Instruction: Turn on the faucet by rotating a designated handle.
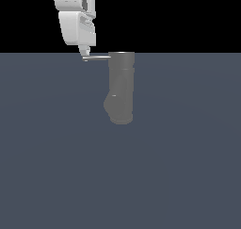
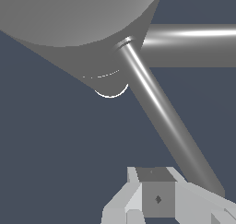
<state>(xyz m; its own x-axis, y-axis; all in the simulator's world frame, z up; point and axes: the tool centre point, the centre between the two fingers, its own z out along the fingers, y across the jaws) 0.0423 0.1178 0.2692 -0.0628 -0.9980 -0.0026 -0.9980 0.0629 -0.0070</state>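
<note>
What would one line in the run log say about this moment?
phase: at handle | pincer: at free tip of handle, grip unclear | faucet: upright, handle sticks out sideways from its top

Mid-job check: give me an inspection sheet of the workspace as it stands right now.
Surface: plain dark grey-blue floor, bare where visible.
Job's things: faucet, a thick grey column, upright; handle, a thin rod, sticks sideways from its top toward the exterior view's left.
Clutter: nothing seen.
Grippers: tool sits at the handle's outer tip; contact and whether open or shut cannot be told.
Cables: nothing seen.
Surroundings: black background above the floor.
</note>
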